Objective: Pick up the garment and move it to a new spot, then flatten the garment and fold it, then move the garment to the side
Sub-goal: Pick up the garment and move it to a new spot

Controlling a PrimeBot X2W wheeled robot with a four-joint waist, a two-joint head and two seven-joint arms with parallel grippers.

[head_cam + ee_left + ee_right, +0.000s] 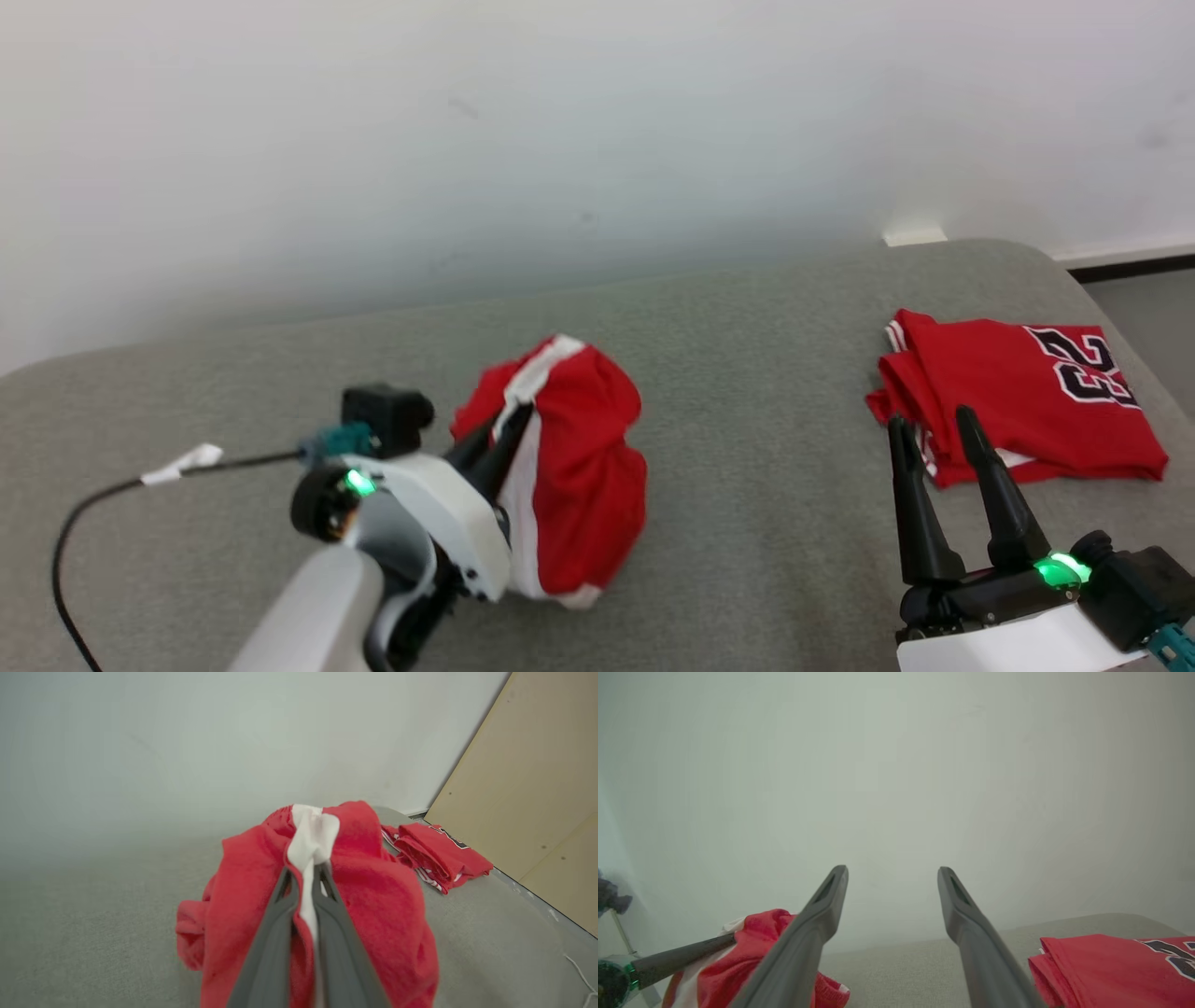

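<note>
A crumpled red garment with white trim hangs bunched over the grey surface, left of centre. My left gripper is shut on its white trim, which the left wrist view shows pinched between the dark fingers of that gripper, the red cloth draping around them. At the lower right my right gripper stands open with nothing between its fingers, just in front of a folded jersey. The right wrist view has this gripper spread wide against the wall, the held garment at its lower left.
A folded red jersey with black numerals lies at the right end of the surface, seen too as the jersey and the jersey. A black cable with a white tag trails at the left. A pale wall runs behind; a tan board leans right.
</note>
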